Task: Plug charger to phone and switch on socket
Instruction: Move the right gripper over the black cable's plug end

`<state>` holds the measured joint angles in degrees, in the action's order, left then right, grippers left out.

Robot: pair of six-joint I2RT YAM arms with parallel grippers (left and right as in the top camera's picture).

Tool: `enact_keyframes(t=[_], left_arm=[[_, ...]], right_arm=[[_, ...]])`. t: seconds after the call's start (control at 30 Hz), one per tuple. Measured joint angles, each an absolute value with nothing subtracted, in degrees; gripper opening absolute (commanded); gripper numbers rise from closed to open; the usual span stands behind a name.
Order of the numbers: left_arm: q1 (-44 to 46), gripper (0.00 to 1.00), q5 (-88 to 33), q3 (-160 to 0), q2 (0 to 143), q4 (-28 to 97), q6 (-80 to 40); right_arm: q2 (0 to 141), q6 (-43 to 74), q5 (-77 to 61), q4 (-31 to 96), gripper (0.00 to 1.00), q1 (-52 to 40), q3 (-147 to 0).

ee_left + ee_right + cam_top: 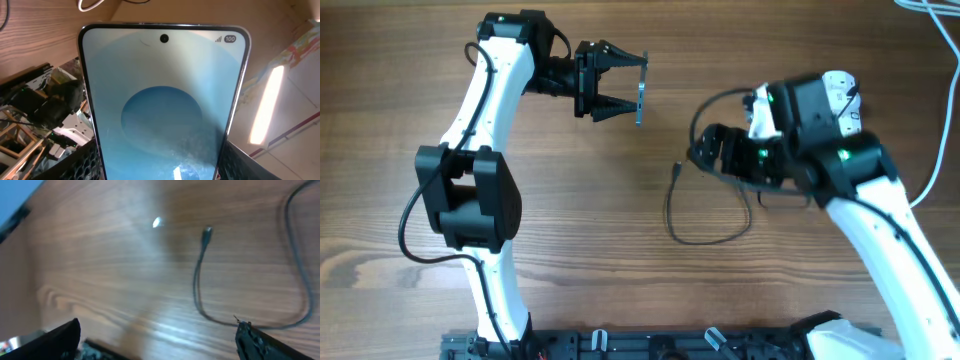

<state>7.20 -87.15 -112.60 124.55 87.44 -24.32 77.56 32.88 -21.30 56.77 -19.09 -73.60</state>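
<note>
Phone [165,110] — one; charger [195,287] — one

The wood-grain worktop [620,290] is carrying the loosely looping black charger [702,243] and a white cable [946,150].

A brown wood-grain table [620,260] fills the overhead view, with a black mounting rail [620,345] along its edge at six o'clock. In the left wrist view a long lit ceiling lamp [265,105] glows at three o'clock, and dark cluttered equipment [45,110] sits at nine o'clock.
</note>
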Motion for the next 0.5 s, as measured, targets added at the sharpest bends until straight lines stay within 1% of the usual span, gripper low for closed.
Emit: enact_keyframes(t=[0.2,0.5], left_arm=[[7.20,0.64,-87.15,-112.60,124.55,87.44,-24.32],[7.20,0.64,-87.15,-112.60,124.55,87.44,-24.32]], right_arm=[[83.96,34.76,-18.11,57.49,1.00,-19.09,-74.46],[85.34,35.94,-18.39,57.63,1.00,-19.09,-74.46]])
